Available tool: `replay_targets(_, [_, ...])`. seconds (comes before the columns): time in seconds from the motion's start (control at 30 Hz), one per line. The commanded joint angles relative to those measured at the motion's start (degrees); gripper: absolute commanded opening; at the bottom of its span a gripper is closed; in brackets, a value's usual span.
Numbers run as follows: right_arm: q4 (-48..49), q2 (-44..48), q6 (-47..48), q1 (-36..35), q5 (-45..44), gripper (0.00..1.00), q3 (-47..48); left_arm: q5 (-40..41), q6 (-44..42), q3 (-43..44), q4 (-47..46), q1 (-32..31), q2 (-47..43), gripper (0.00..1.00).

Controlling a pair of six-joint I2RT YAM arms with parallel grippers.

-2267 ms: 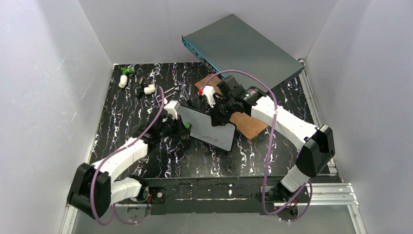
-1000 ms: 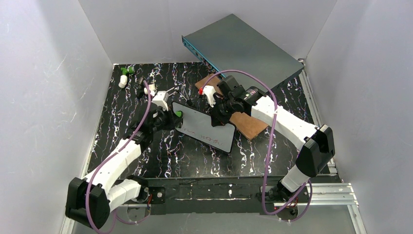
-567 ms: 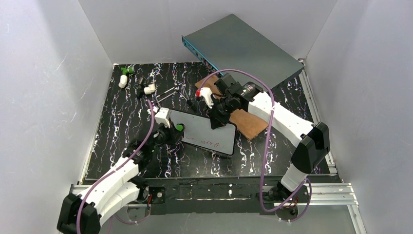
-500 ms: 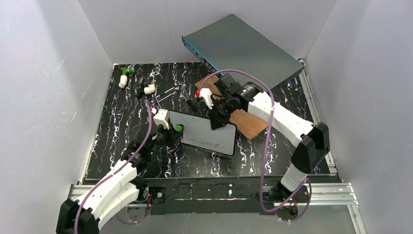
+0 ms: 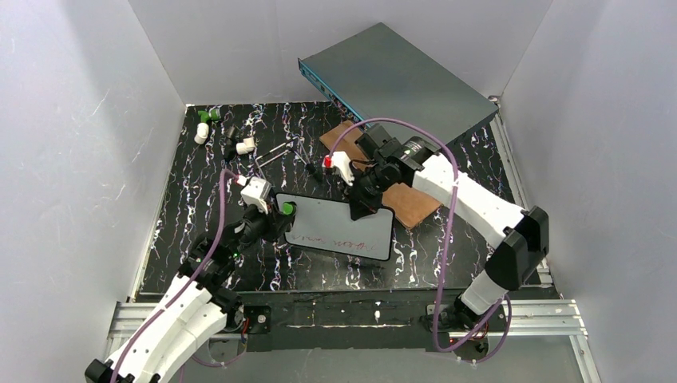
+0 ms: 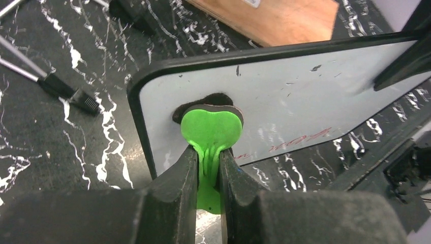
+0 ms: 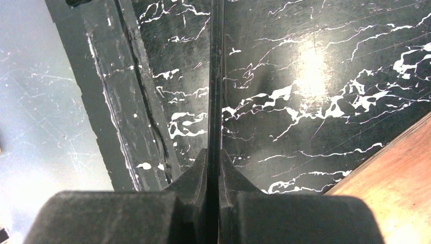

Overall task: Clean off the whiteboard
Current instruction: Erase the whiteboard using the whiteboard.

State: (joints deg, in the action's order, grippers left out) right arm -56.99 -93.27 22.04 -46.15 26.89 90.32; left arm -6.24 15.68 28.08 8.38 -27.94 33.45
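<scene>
Beside the wooden plank (image 5: 409, 201), right gripper (image 5: 359, 209) pinches the rim of the whiteboard (image 5: 339, 226); left gripper (image 6: 207, 155), clamped on a green wiper (image 6: 211, 127), presses its corner. A hard push could twist the seemingly tilted board loose.

On a black, white-veined tabletop (image 5: 184, 199), a grey-teal metal box (image 5: 399, 80) is seen at the rear right, a brown wooden plank (image 5: 411, 203) is laid just in front of it, and small white and green caps (image 5: 203, 124) are scattered with thin metal rods (image 5: 275, 152) at the rear left.
</scene>
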Motion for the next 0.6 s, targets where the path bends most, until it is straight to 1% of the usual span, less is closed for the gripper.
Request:
replay_targets(0.0, [-6.5, 7.7, 6.0, -0.7, 11.0, 0.01, -0.5, -2.2, -2.4, 5.5, -0.3, 0.3, -2.1, 0.00])
replay_targets(0.13, [-10.6, 11.0, 9.3, 2.4, 13.9, 0.01, -0.5, -5.4, -2.1, 7.8, 0.9, 0.2, -2.8, 0.00])
replay_targets(0.27, [-20.5, 12.8, 19.8, 7.7, 21.2, 0.01, -0.7, -7.5, -1.5, 9.2, 2.5, 0.2, -3.2, 0.02])
replay_targets(0.33, [-23.7, 13.8, 22.7, 11.8, 23.5, 0.01, -1.8, -8.9, -1.8, 9.6, 2.6, 0.2, -4.0, 0.02])
replay_targets(0.43, [-25.2, 16.8, 24.9, 17.1, 24.5, 0.01, -3.1, -9.8, -2.4, 10.9, 4.0, 0.3, -4.0, 0.00])
replay_targets(0.57, [-23.9, 20.7, 24.2, 22.8, 25.5, 0.01, -5.0, -12.6, -1.8, 12.2, 4.8, 0.2, -1.4, 0.00])
